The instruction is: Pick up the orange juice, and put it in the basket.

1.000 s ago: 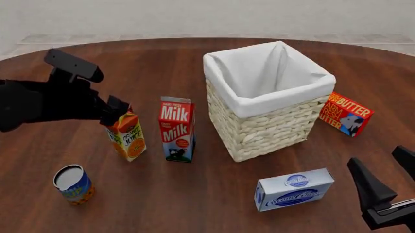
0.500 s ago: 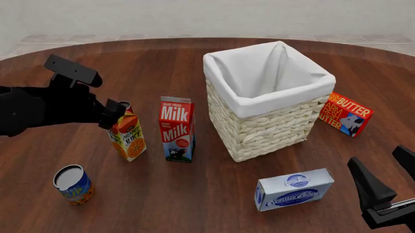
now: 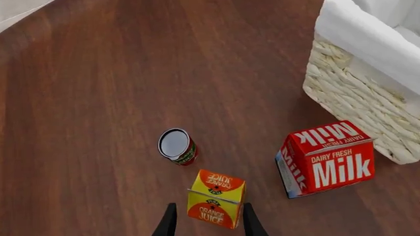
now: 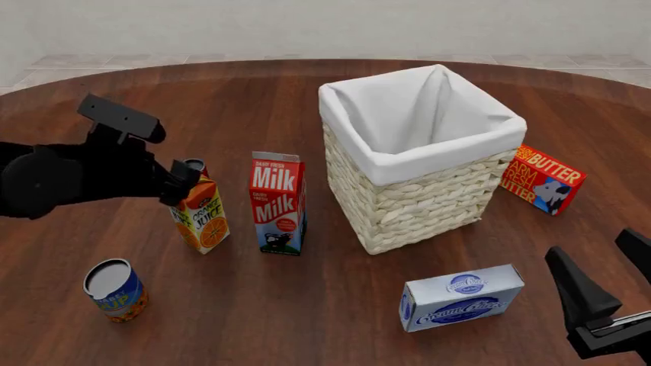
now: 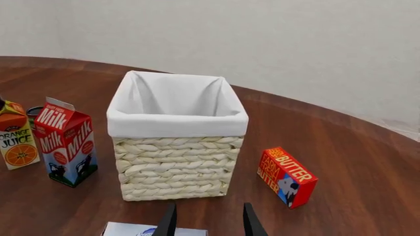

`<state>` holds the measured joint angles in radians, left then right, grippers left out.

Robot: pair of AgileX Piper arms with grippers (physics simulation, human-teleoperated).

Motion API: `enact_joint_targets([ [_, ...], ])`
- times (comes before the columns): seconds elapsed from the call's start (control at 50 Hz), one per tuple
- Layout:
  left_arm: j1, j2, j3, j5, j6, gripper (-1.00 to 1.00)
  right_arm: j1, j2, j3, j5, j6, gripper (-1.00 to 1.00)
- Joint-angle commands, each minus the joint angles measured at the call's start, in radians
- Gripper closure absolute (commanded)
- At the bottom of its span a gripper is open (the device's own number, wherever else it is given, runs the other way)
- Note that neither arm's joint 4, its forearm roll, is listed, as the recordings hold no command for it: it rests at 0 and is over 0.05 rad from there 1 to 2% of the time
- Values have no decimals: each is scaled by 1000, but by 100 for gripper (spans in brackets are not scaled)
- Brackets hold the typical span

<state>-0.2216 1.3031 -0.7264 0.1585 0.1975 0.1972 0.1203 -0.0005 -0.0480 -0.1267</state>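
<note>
The orange juice (image 4: 200, 213) stands upright on the worktop (image 4: 305, 305), just beside the milk carton (image 4: 277, 202) on the side away from the basket (image 4: 419, 160), and the left end effector (image 4: 181, 177) is at its gable top with a finger (image 3: 166, 223) on either side, spread and seemingly not yet pinching, though contact is hard to judge. To do this well, sink lower so the pads bear on the flat side walls below the sloping gable, then close squarely, since a grip on the slope could let the carton slip or tip into the milk carton. The right end effector (image 5: 206, 219) hangs spread and empty, on the near side of the basket.
</note>
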Motion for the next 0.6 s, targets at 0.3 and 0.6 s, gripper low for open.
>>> enact_joint_targets([
  [0.3,-19,37,32,-59,-39,-100,-3,7,0,-4,1,-100],
  [0.6,7,70,31,-82,-29,-100,-2,9,0,-3,-2,-100],
])
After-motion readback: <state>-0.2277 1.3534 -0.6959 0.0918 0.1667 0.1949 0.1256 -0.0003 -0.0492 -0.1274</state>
